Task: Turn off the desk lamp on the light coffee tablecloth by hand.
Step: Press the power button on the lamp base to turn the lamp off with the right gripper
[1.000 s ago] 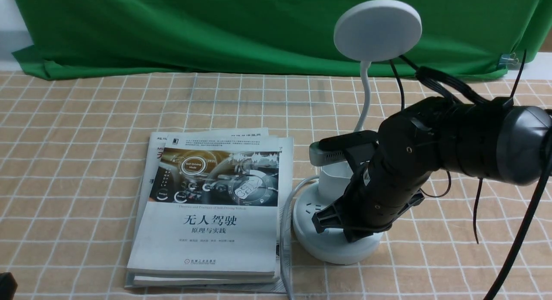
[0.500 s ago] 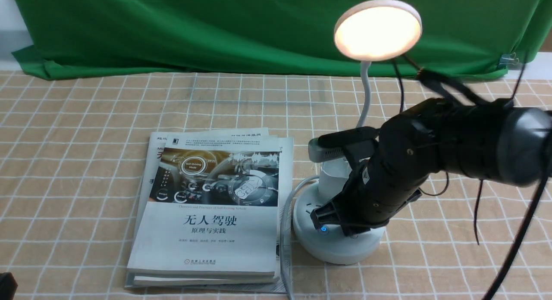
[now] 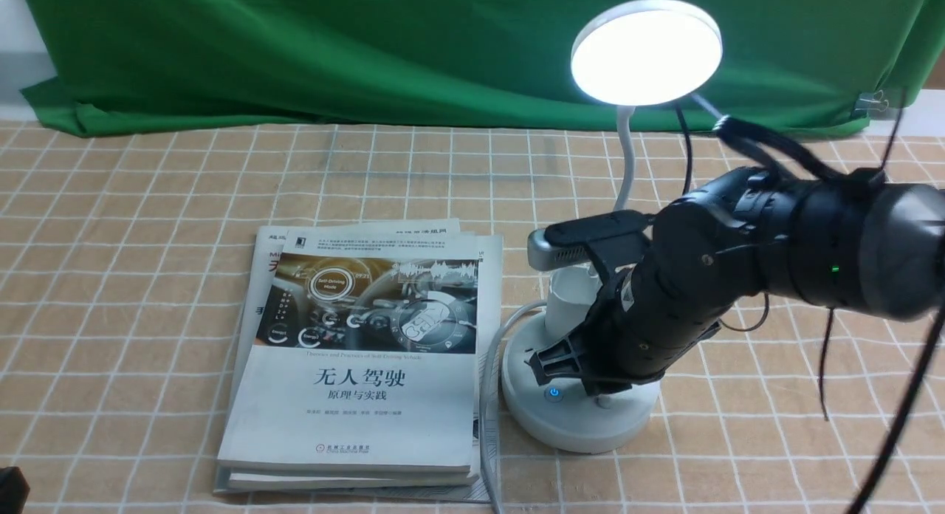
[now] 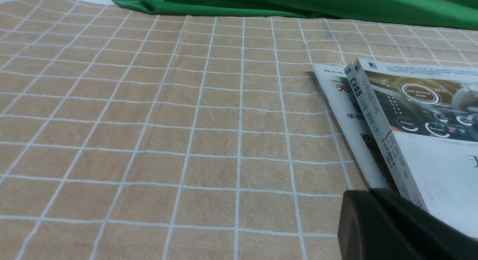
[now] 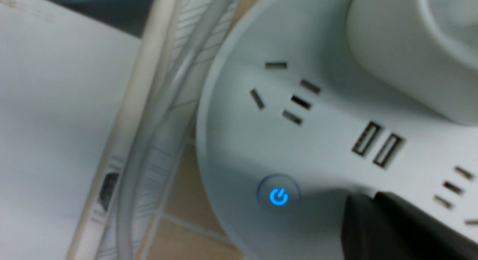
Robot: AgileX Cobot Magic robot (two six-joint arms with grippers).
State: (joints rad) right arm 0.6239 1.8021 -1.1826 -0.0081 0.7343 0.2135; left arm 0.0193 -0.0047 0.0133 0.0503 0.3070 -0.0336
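Lamp: the lamp stands on the cloth, on the right side of the front view, just right of the books.
Light: the lamp is on. Its round head glows bright white in front of the green sheet.
Neck: a thin white neck goes up from behind the cup to the head.
Base: the round white base sits flat on the cloth. It has plug holes and two small slots on top.
Button: a small round button on the base shines blue. It is on the side near the books.
Hand: the hand comes in from the right and tips down over the base. Its black tip is just beside the blue button, not on it. I cannot tell if the tip touches the base.
Hand jaws: they look pressed together, with nothing held.
Left gripper: the left gripper is low over the cloth, well to the left of the books and well apart from the lamp.
Left jaws: they look closed too, with nothing between them.
Cord: a white cord runs between the books and the base.
Books: a small pile lying flat. The top one has a car picture on it.
Cables: black cables on the right arm cross just under the glowing head.
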